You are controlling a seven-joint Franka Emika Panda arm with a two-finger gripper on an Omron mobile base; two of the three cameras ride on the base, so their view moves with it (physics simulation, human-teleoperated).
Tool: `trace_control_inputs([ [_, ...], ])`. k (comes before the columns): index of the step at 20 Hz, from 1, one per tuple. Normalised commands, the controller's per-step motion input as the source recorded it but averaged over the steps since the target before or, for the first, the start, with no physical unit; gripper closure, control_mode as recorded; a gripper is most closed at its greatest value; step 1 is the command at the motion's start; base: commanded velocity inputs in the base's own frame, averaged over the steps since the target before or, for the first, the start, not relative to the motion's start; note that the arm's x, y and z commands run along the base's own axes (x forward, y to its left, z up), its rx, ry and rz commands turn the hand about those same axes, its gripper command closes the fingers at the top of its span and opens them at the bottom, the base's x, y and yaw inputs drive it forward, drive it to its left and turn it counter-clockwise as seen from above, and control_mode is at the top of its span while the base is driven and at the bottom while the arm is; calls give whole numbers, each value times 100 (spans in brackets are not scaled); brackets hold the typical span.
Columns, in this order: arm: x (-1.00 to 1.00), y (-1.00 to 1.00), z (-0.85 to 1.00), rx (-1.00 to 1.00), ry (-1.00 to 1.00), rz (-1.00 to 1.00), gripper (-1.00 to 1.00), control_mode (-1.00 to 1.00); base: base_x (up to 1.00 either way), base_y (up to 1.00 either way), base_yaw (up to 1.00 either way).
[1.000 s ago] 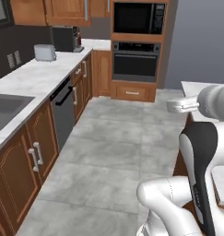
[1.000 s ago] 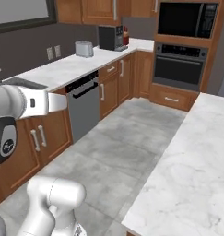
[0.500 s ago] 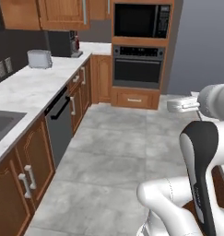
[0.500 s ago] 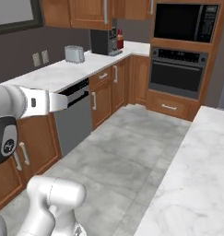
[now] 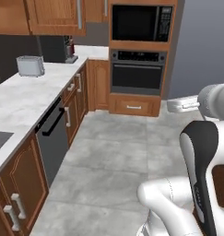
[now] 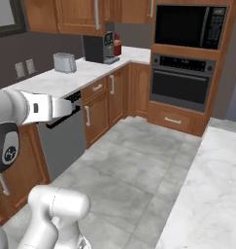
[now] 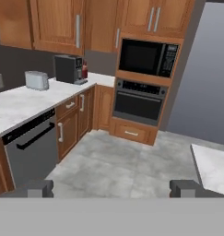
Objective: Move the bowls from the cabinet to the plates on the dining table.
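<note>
Above the floor (image 7: 109, 166), fingers (image 7: 37, 188) wide apart (empty).

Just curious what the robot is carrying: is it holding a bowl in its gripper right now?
No. In the hand view the gripper stands wide open with only the grey floor showing between its two fingertips.

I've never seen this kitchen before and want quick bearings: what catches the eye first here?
The black microwave stacked over the built-in oven in a wood column at the far wall stands out. Left of it, a marble counter carries a silver toaster and a dark coffee machine, under wooden wall cabinets.
</note>
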Motion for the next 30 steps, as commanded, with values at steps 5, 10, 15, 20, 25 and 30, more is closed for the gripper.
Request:
trace_control_inputs([
  [5,0,0,0,0,0,0,-100,100,82,1,-2],
  [10,0,0,0,0,0,0,-100,100,80,0,-1],
  [15,0,0,0,0,0,0,-100,100,80,0,0],
  [20,0,0,0,0,0,0,-100,100,80,7,5],
  [25,0,0,0,0,0,0,-100,100,80,12,14],
  [30,0,0,0,0,0,0,-100,100,80,9,17],
])
